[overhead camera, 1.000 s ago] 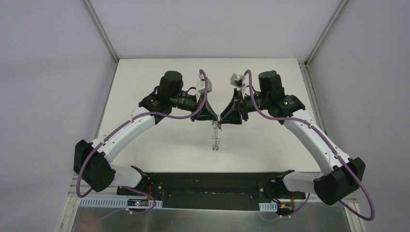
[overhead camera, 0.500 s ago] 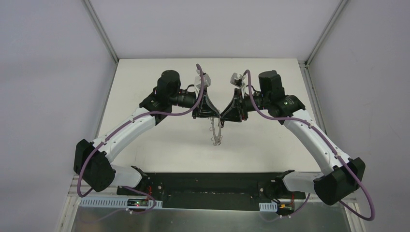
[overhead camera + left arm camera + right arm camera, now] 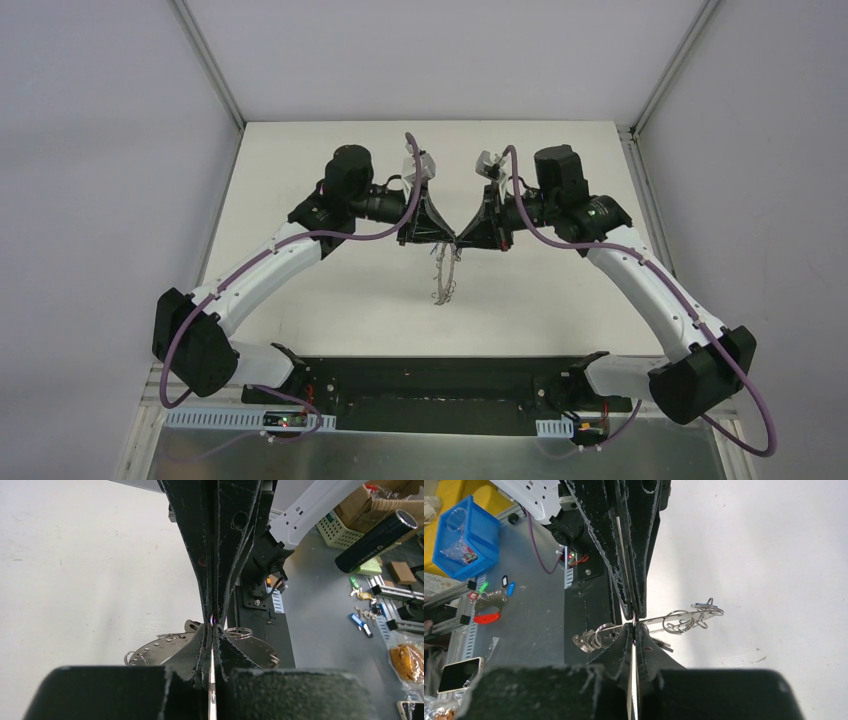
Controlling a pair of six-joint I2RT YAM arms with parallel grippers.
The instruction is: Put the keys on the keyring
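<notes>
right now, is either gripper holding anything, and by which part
Both are. The left gripper and right gripper meet tip to tip, each pinching the keyring at its upper rim. It hangs below them.

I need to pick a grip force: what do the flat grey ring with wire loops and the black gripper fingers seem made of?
Flat grey ring: likely metal, dull satin finish; it has an even grey sheen and small punched holes. Its wire loops: bright steel-like wire that glints. Black gripper fingers: matte, rubbery or foam-like padding with rough, pale-flecked edges; which one is unclear.
</notes>
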